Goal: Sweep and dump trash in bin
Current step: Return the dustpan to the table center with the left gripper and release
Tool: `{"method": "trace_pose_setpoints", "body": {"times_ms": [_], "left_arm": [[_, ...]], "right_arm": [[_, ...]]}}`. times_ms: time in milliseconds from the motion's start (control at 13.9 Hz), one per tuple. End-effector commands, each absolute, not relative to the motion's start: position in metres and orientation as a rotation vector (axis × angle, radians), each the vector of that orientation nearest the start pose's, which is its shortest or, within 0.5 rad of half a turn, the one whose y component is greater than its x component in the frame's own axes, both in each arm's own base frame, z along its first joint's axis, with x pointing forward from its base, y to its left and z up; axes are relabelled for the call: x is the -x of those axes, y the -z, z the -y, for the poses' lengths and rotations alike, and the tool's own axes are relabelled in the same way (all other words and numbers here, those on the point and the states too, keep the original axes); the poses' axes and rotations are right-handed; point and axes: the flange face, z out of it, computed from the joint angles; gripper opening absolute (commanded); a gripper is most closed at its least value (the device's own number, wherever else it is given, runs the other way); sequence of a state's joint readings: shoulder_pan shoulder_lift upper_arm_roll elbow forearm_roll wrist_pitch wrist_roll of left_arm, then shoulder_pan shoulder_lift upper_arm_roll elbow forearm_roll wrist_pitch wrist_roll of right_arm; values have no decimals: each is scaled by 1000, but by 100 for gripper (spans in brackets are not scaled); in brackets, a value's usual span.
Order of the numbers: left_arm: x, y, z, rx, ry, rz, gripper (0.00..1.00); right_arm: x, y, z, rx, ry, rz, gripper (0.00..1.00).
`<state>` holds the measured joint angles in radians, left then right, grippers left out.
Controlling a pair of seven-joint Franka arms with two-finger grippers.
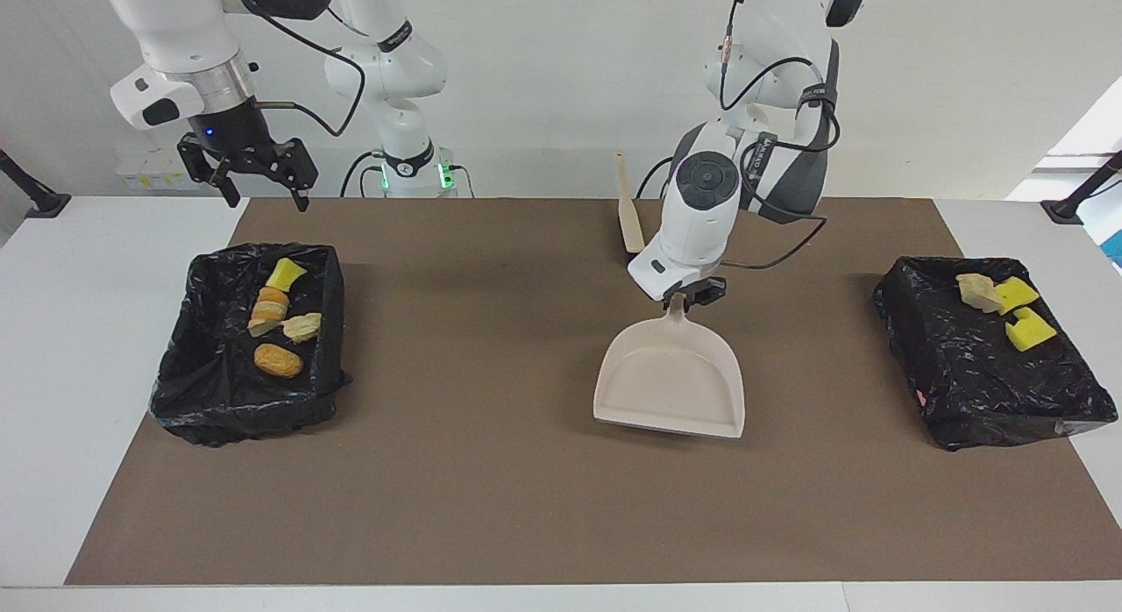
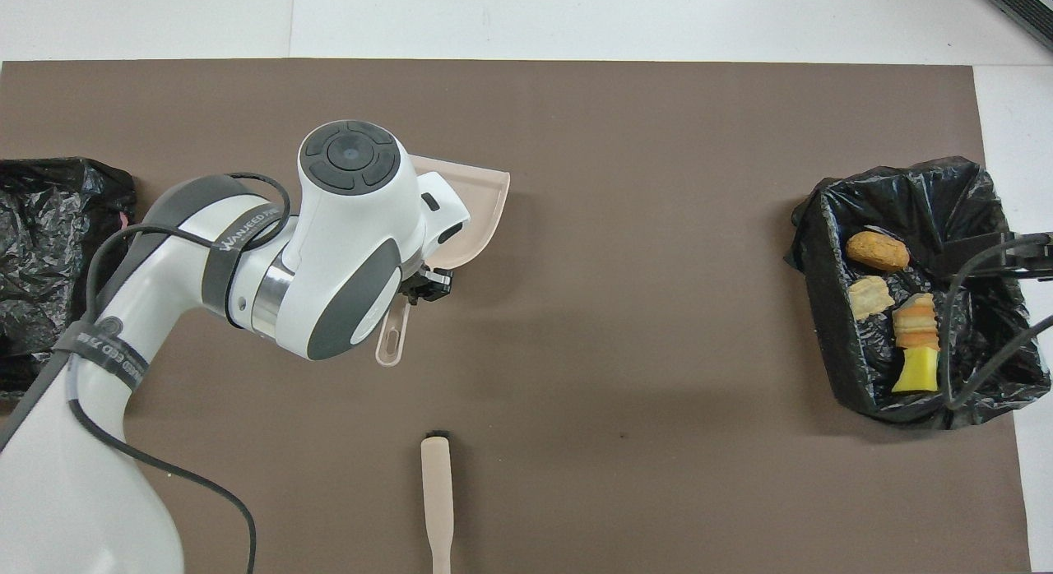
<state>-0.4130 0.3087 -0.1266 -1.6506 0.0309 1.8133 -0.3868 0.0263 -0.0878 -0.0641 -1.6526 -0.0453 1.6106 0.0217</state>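
Facing view alone shows yellow sponge chunks (image 1: 1017,309) in the bin (image 1: 982,375).

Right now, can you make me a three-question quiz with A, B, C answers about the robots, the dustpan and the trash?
1. What is the left gripper holding?
A. the dustpan
B. a cup
C. nothing

2. How many trash bits lie in the bin at the left arm's end?
A. none
B. three
C. ten

3. Where is the brush?
A. inside a bin
B. in the dustpan
C. on the brown mat

Answers:
1 A, its fingers pinch the dustpan's handle.
2 B, one tan chunk and two yellow sponge pieces show on the black liner.
3 C, it lies near the robots, alone.
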Motion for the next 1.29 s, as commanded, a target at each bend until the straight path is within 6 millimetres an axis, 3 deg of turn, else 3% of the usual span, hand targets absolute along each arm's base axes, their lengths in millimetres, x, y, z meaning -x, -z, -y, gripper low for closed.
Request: {"method": "trace_pose_setpoints", "body": {"times_ms": [0,215,789,933,1005,1076,1148,1220], "left_arm": [[-543,-417,333,3108,-160,-141,0],[-547,-406,327,3142,-134,-125,0],[-526,-344,327,3110,-214,-181,0],[-524,-346,332,3131,-227,-133,0],[-526,-347,332,3139,-214,-126,19],[-527,-347,334,3144,-201,-131,69],[-527,-350,335,3145,-194,-144,100],[-528,-358,332,3148,-183,-141,100]], "right_arm": [[-524,-636,25,3161,55,-86,100],[-524,-636,25,3161,58,-86,100],[-524,-636,25,3161,58,-86,100],[-524,-636,25,3164,58,-91,100],[-523,-636,30,3171,53,-108,100],[-519,-637,34,3158,33,-128,100],[-517,-636,34,3145,9,-130,100],[-516,-635,26,3138,-7,-115,100]]}}
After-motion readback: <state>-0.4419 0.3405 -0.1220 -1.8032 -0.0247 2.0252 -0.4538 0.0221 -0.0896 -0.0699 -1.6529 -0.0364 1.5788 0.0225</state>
